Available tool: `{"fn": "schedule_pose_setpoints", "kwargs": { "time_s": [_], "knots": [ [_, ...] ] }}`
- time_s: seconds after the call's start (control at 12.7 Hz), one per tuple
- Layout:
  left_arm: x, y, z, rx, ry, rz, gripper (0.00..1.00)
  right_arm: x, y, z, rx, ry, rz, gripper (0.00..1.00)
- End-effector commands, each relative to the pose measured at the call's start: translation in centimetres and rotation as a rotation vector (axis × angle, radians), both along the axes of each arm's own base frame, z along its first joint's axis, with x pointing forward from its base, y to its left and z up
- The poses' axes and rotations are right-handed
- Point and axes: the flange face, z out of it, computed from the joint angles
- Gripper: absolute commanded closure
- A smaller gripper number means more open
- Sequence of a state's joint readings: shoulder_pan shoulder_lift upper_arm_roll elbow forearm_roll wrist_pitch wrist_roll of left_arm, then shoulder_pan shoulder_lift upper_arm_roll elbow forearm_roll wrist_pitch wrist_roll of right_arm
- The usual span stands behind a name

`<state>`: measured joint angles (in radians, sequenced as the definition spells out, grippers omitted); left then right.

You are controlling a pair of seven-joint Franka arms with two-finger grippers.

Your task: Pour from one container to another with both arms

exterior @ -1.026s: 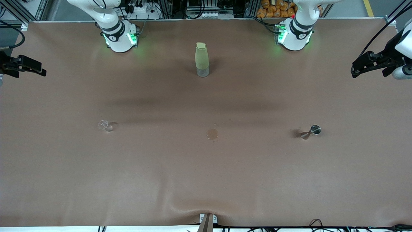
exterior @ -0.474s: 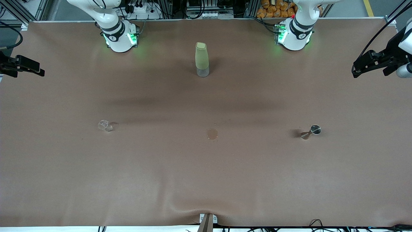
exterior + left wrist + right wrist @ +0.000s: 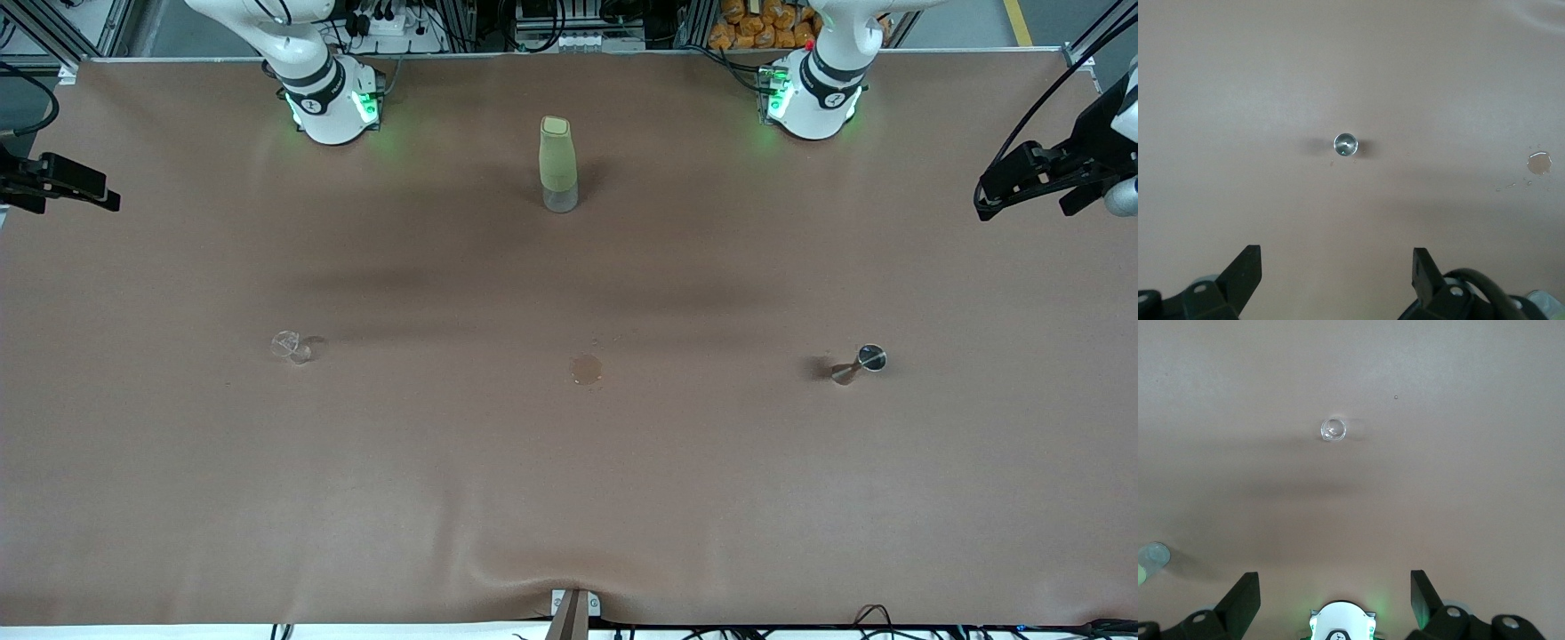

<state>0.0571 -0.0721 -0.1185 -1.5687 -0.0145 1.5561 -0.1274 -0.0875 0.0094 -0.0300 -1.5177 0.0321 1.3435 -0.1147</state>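
Observation:
A small metal jigger (image 3: 858,364) stands on the brown table toward the left arm's end and shows from above in the left wrist view (image 3: 1345,145). A small clear glass (image 3: 291,347) stands toward the right arm's end, also seen in the right wrist view (image 3: 1333,429). My left gripper (image 3: 985,197) hangs high over its end of the table, open and empty (image 3: 1336,267). Over the other end my right gripper (image 3: 111,197) is likewise up in the air, open with nothing in it (image 3: 1335,590). Neither touches a container.
A tall pale-green bottle with a clear base (image 3: 558,164) stands between the two arm bases, farther from the front camera than both containers. A small wet spot (image 3: 586,369) lies mid-table between the glass and the jigger. The cloth wrinkles near the front edge (image 3: 569,578).
Both grippers have drifted slightly outward toward their own ends of the table. The containers have not moved.

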Motion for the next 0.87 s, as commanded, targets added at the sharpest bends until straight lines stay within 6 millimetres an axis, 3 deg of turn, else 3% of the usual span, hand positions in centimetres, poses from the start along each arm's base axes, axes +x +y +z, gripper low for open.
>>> {"fn": "schedule_pose_setpoints", "kwargs": {
  "time_s": [0.0, 0.79],
  "knots": [
    [-0.1, 0.13, 0.56, -0.014, -0.015, 0.019, 0.0, -0.06, 0.06, 0.01, -0.014, -0.001, -0.008, 0.0],
    [-0.21, 0.52, 0.48, -0.014, -0.005, 0.026, 0.0, 0.44, -0.05, 0.27, -0.023, -0.038, -0.01, 0.0]
  ]
}}
